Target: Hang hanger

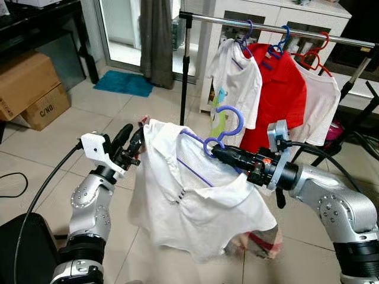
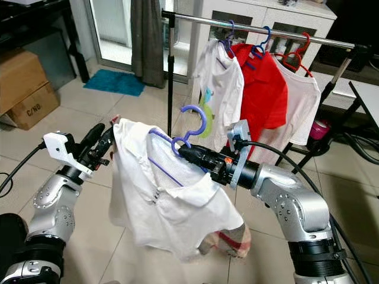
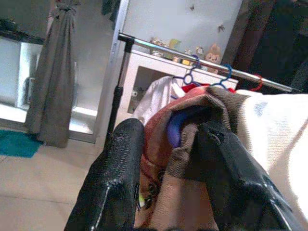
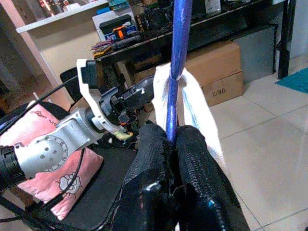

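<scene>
A white polo shirt (image 1: 201, 201) hangs on a blue hanger (image 1: 230, 108), held in the air between my two arms. My right gripper (image 1: 216, 151) is shut on the hanger's neck just below the hook; the right wrist view shows the blue stem (image 4: 173, 72) pinched between both fingers. My left gripper (image 1: 135, 133) is shut on the shirt's shoulder end, with cloth (image 3: 192, 144) bunched between its fingers (image 3: 120, 163). The metal clothes rail (image 1: 266, 26) runs behind and above, carrying a white shirt (image 1: 237, 80), a red shirt (image 1: 281, 89) and another white shirt (image 1: 320, 103) on hangers.
The rail's black upright (image 1: 185, 65) stands just behind the held shirt. Cardboard boxes (image 1: 32, 89) sit at the far left, a teal mat (image 1: 124, 83) and a grey curtain (image 1: 157, 41) behind. A white cabinet (image 1: 278, 15) backs the rail. Black stand legs (image 1: 355, 118) are at the right.
</scene>
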`<state>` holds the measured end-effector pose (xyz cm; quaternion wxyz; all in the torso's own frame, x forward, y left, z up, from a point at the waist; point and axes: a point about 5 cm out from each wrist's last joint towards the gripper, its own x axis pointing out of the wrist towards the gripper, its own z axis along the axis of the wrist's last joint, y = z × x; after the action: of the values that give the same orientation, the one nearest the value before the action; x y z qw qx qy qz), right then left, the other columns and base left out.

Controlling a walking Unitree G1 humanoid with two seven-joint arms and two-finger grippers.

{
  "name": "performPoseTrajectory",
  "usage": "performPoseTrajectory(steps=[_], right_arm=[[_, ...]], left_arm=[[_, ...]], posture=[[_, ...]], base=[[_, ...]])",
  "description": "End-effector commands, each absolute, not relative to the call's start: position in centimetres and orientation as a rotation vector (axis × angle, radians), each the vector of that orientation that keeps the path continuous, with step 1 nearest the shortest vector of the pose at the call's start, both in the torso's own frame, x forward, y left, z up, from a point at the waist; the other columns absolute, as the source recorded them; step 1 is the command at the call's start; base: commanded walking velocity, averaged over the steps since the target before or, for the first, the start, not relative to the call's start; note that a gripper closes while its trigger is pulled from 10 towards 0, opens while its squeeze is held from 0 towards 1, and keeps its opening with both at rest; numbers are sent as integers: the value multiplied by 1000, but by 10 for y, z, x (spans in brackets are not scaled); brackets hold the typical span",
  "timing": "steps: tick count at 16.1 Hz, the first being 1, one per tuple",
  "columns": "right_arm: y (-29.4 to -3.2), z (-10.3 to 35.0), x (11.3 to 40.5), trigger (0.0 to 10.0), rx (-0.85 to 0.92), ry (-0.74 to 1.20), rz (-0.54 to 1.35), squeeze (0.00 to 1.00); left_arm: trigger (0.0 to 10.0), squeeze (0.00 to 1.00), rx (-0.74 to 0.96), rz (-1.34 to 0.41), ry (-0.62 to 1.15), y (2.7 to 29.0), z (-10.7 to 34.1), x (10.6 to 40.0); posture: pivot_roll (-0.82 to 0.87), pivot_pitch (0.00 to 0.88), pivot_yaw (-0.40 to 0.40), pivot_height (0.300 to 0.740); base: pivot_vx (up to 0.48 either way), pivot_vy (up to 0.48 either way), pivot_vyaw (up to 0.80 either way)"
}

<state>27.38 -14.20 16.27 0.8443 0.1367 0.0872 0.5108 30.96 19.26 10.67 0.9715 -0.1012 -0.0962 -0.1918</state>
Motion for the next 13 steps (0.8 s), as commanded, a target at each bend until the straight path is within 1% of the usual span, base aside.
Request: performPoseTrajectory(steps=[1,3,6,7,8,9,13], right_arm=[[-143,171,277,10000,257,150,1083,0],[-144,172,277,10000,253,146,1076,0],[-145,174,279,10000,244,142,1071,0],[-145,174,279,10000,243,142,1071,0],[-145,174,279,10000,243,146,1079,0],[-144,174,278,10000,241,147,1083,0],[-144,174,278,10000,242,147,1086,0]], left_arm=[[10000,0,-206,-430,-200,185,110,310],[10000,0,-218,-490,-163,176,105,309],[10000,0,-222,-459,-159,177,101,307],[7176,0,-228,-441,-162,179,101,307],[863,0,-230,-435,-161,182,101,307],[0,0,-234,-442,-161,181,101,307],[0,0,-254,-468,-123,180,98,307]], posture=[[-165,0,-46,740],[-170,0,-46,740],[-174,0,-49,740],[-174,0,-50,740],[-174,0,-50,740],[-171,0,-52,740],[-171,0,-52,740]], base=[[0,0,0],[0,0,0],[0,0,0],[0,0,0],[0,0,0],[0,0,0],[0,0,0]])
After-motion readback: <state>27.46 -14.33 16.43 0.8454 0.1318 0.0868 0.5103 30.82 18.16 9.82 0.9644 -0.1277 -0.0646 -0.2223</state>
